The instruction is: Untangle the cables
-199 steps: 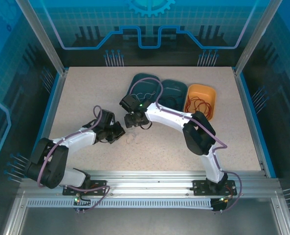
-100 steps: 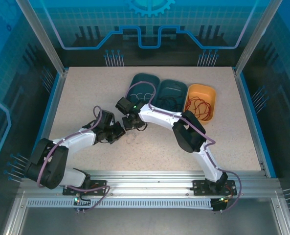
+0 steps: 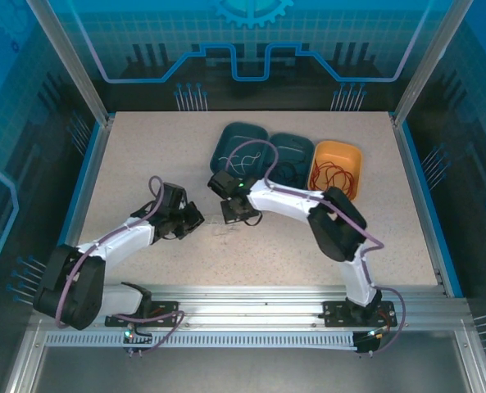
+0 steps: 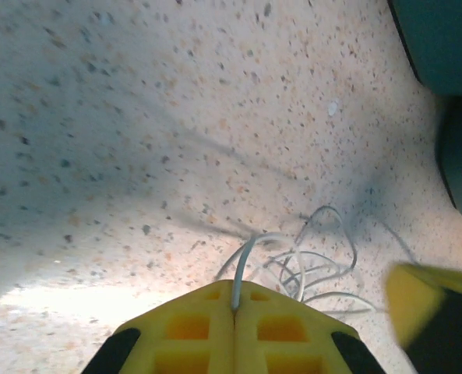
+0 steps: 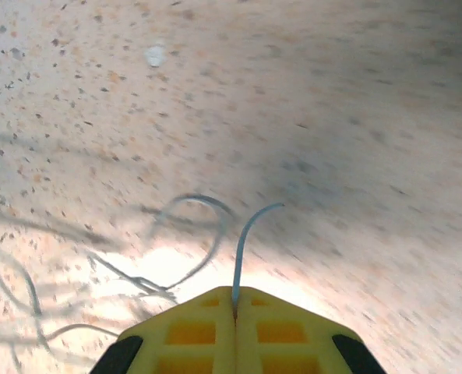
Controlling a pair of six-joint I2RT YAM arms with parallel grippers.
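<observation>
A thin white cable (image 4: 312,261) lies in a loose tangle on the speckled table between my two grippers. My left gripper (image 4: 234,302) is shut on one strand of it, which rises out of the closed yellow jaws. My right gripper (image 5: 234,302) is shut on another strand (image 5: 240,245), whose free end curls up to the right. From above, the left gripper (image 3: 197,219) and right gripper (image 3: 229,214) sit close together over the faint white cable (image 3: 218,232). The red cable (image 3: 334,174) is coiled in the orange tray. A dark cable (image 3: 285,169) lies in the middle teal tray.
Three trays stand at the back: a teal one (image 3: 226,135), a second teal one (image 3: 298,139) and an orange one (image 3: 345,149). The teal trays' edges (image 4: 441,47) are at the right of the left wrist view, where a yellow finger (image 4: 417,300) of the right gripper intrudes.
The two grippers have drawn apart: the left one shifted slightly left, the right one moved right and toward the near edge. The white cable is spread between them.
</observation>
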